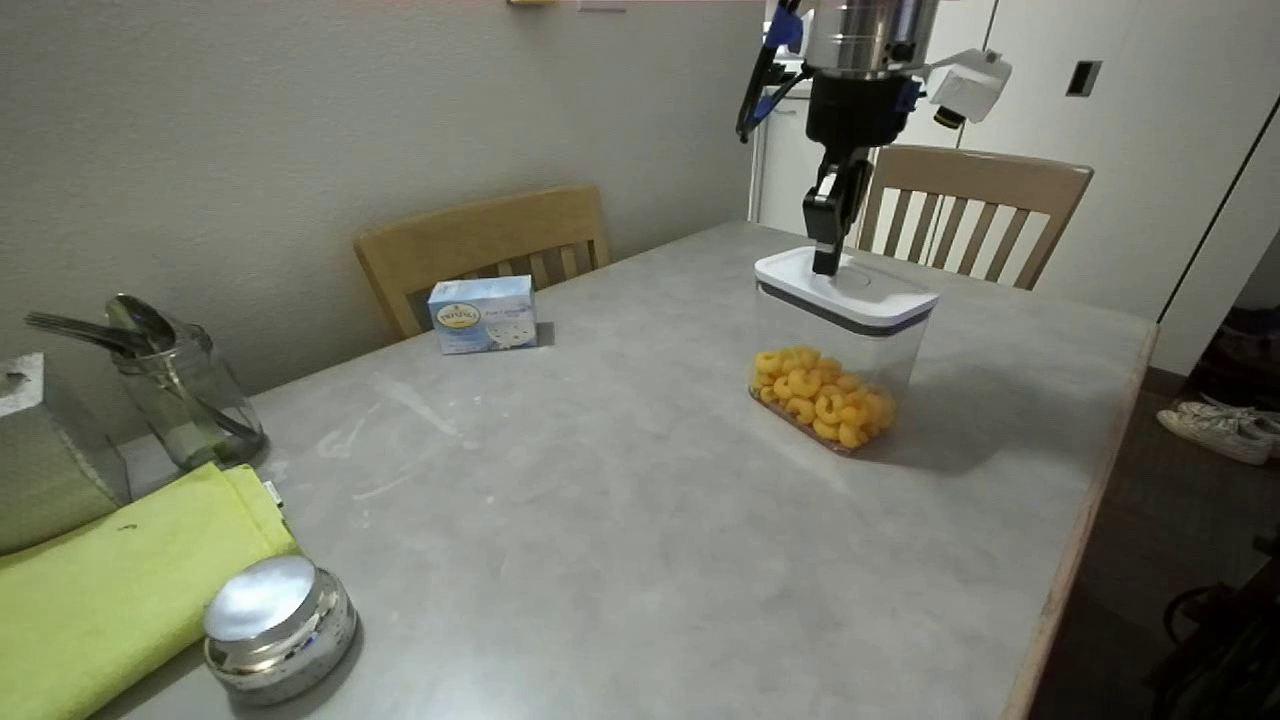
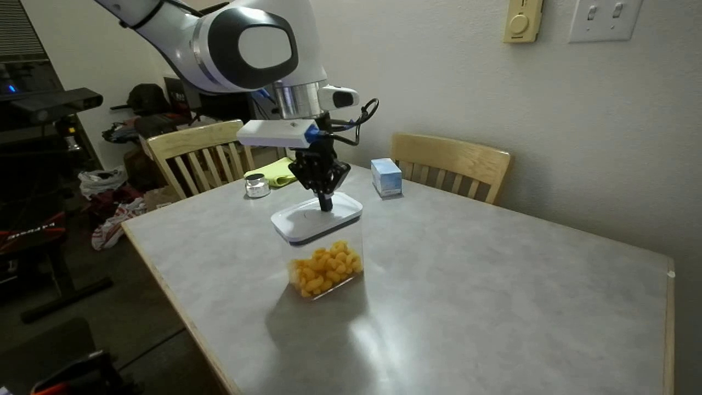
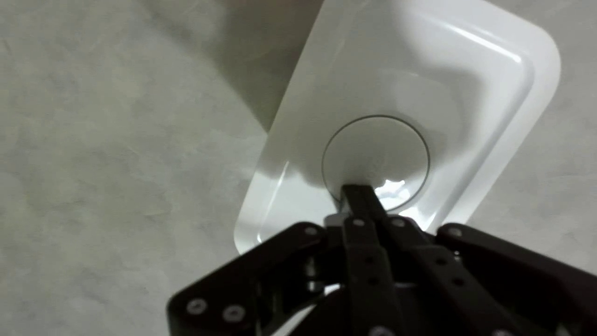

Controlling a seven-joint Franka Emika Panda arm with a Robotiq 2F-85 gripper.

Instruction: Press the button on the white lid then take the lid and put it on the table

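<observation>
Box [image 1: 485, 318] and cloth [image 1: 130, 585] are sitting well away; in wrist view, pinched-together gripper [image 3: 360, 193] is overlapping lid [image 3: 396, 95], slanting lengthwise upper-rightward.

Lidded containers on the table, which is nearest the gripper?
The clear container of curled yellow food, its white lid under the gripper; the silver-lidded jar stands far off.

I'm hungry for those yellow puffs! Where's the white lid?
In an exterior view, the white lid is right of centre, on top of the clear container, just below the gripper.
</observation>
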